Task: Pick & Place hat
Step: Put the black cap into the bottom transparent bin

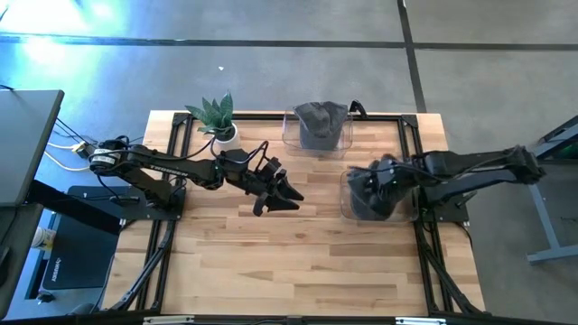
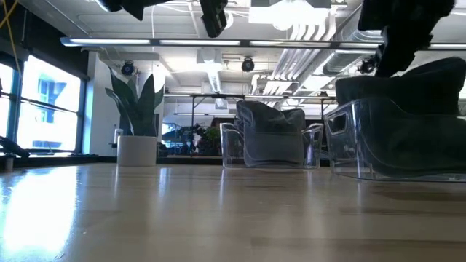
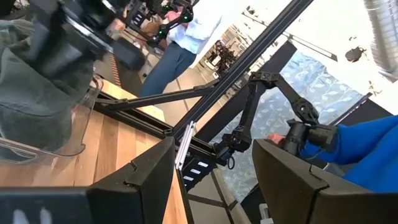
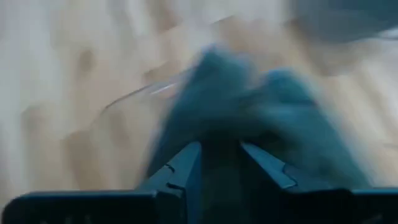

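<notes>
A dark hat (image 1: 375, 194) sits in a clear bin (image 1: 348, 209) at the table's right. It also shows in the low view (image 2: 429, 94). My right gripper (image 1: 361, 185) is over this bin, pointing down, part open above the hat (image 4: 217, 99). A second grey hat (image 1: 321, 122) rests in another clear bin (image 1: 291, 135) at the far edge. My left gripper (image 1: 287, 197) is open and empty, raised above the table's middle; it also shows in the left wrist view (image 3: 211, 146). My right gripper is above the dark hat's cloth (image 4: 221, 134) with its two fingers part open and empty, coming from above and pointing down. The picture is blurred, so I cannot tell which part of the hat is beneath the fingers. The hat still lies in the clear bin.
A potted plant (image 1: 217, 117) stands at the far left corner. Black frame rails (image 1: 411, 144) run along the table's sides. The wooden top (image 1: 298, 262) toward the near edge is bare. A person in a blue sleeve (image 3: 373, 149) is beyond the table.
</notes>
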You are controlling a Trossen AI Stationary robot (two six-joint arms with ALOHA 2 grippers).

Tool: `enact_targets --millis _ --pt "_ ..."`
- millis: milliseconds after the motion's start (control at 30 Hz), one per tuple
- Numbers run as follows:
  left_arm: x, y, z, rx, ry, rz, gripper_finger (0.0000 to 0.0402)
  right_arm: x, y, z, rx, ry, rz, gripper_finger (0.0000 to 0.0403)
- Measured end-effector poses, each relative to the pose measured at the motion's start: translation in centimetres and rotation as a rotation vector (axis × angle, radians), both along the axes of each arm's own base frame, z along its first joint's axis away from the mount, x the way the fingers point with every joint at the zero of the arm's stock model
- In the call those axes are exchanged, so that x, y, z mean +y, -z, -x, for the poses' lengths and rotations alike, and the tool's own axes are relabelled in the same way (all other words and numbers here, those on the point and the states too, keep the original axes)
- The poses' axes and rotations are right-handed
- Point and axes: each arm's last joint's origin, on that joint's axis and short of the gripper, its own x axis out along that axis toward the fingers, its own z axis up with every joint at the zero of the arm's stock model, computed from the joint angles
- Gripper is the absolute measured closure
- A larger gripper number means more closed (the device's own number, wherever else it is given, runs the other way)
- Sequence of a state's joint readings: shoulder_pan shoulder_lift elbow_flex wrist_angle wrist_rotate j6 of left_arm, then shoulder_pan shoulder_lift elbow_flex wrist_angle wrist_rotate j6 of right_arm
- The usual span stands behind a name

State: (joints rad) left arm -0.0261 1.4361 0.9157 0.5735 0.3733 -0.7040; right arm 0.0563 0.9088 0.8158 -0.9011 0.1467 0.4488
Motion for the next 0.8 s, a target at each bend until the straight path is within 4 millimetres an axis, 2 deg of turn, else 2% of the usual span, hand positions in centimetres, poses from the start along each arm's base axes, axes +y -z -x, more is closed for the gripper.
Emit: enact_targets --millis 167,267,433,533,667,733,800 --pt "0.0 0.0 0.0 0.002 0.0 0.005 0.019 -1.1 0.0 0.7 0.014 0.203 0.047 0.0317" --pt "0.0 0.0 0.0 0.004 0.001 0.007 0.019 -1.3 -0.3 1.2 0.0 0.249 0.033 0.0318" --pt "0.0 0.1 0.0 0.01 0.003 0.007 0.019 -1.0 -3.0 2.1 -0.116 0.17 -0.075 0.0318" --pt "0.0 0.1 0.0 0.01 0.003 0.007 0.019 -0.3 -4.2 3.0 -0.149 0.032 -0.262 0.0318" --pt "0.0 0.1 0.0 0.01 0.003 0.007 0.019 0.6 -4.0 4.5 -0.07 -0.135 -0.506 0.0322" --pt "0.0 0.1 0.0 0.01 0.004 0.005 0.019 0.7 -3.3 5.2 0.008 -0.117 -0.515 0.0327" --pt "0.0 0.1 0.0 0.008 0.003 0.001 0.019 0.4 -2.6 5.7 0.075 -0.036 -0.411 0.0333"
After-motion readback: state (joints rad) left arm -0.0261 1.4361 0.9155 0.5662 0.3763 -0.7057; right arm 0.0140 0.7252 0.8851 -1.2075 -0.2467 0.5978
